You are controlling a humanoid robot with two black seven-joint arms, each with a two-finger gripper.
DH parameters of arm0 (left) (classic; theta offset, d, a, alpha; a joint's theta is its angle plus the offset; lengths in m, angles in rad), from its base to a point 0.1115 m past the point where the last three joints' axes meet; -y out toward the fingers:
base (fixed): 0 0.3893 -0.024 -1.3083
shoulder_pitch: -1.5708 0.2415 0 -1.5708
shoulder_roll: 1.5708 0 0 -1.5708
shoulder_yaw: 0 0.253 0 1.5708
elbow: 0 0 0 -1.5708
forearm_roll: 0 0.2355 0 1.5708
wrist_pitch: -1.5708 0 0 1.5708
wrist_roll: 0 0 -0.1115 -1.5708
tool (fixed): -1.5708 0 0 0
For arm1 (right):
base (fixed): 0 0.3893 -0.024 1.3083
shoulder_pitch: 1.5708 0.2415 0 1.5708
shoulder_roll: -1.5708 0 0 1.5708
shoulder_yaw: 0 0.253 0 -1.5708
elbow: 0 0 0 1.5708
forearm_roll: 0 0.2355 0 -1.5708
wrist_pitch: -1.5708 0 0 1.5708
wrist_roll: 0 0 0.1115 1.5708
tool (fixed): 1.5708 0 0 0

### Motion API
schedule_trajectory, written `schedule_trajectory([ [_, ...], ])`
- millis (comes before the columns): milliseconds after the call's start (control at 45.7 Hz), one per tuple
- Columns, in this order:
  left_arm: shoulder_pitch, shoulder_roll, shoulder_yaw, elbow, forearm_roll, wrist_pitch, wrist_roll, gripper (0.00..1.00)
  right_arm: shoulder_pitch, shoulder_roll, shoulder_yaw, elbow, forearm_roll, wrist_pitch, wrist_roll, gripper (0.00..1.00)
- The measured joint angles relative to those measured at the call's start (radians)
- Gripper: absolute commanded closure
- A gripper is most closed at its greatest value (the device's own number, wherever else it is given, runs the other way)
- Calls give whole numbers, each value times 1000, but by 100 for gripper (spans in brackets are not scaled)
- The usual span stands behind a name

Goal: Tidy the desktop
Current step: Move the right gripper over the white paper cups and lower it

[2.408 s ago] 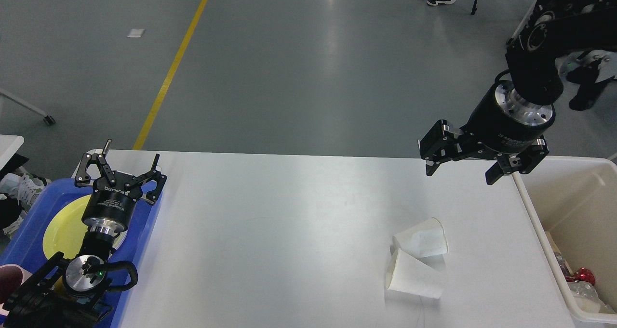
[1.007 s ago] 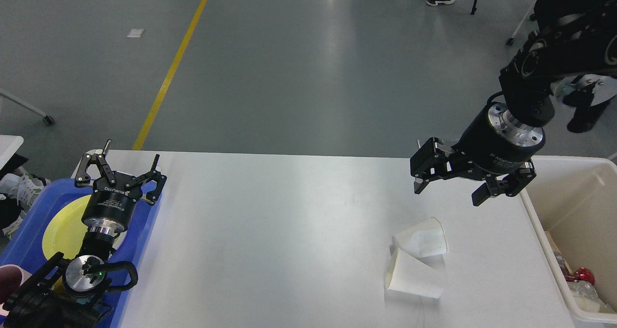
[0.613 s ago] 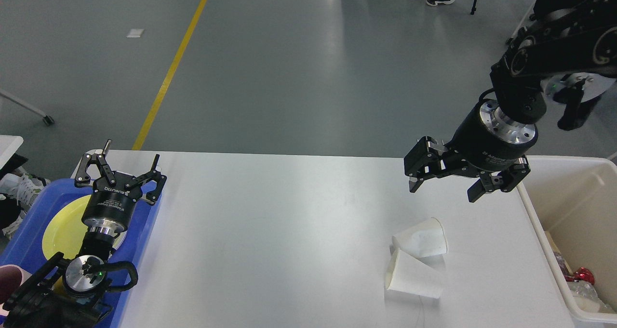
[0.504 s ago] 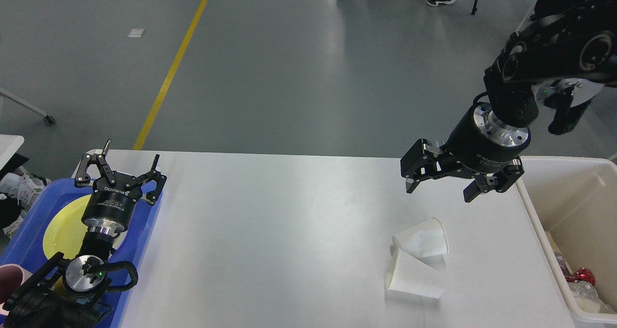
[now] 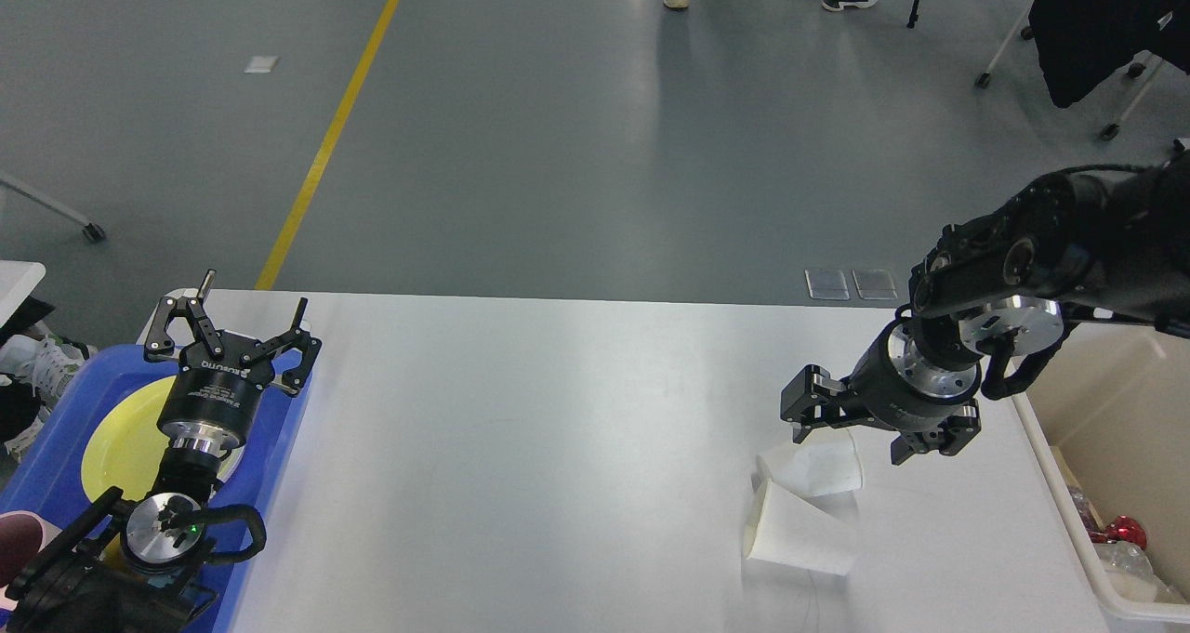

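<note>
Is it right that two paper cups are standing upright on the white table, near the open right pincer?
Not quite. In the head view both paper cups lie tipped on their sides on the white table, not standing. The right pincer is open, just above them.

White lettering reading "ROBOTIQ", seen upside down, stands on the left gripper (image 5: 230, 329); nothing else is legible.

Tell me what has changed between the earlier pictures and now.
The right gripper came down from above the desktop's far right edge to the upper paper cup, open above it, not yet gripping. Both cups, lower paper cup included, and the left gripper stayed put.
</note>
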Motion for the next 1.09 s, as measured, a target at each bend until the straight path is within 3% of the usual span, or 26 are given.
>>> schedule_trajectory([
  [197, 0, 0, 0, 0, 0, 0, 0, 4, -107, -64, -2, -68, 365, -15, -8, 0],
  [394, 0, 0, 0, 0, 0, 0, 0, 4, -106, -90, 3, -68, 659, -15, -72, 0],
  [525, 0, 0, 0, 0, 0, 0, 0, 4, -127, -127, 19, -55, 821, -16, -85, 1],
  [766, 0, 0, 0, 0, 0, 0, 0, 4, -219, -205, 51, -52, 972, -41, -81, 1],
  [1095, 0, 0, 0, 0, 0, 0, 0, 4, -382, -230, 156, -68, 1002, -91, -82, 2],
])
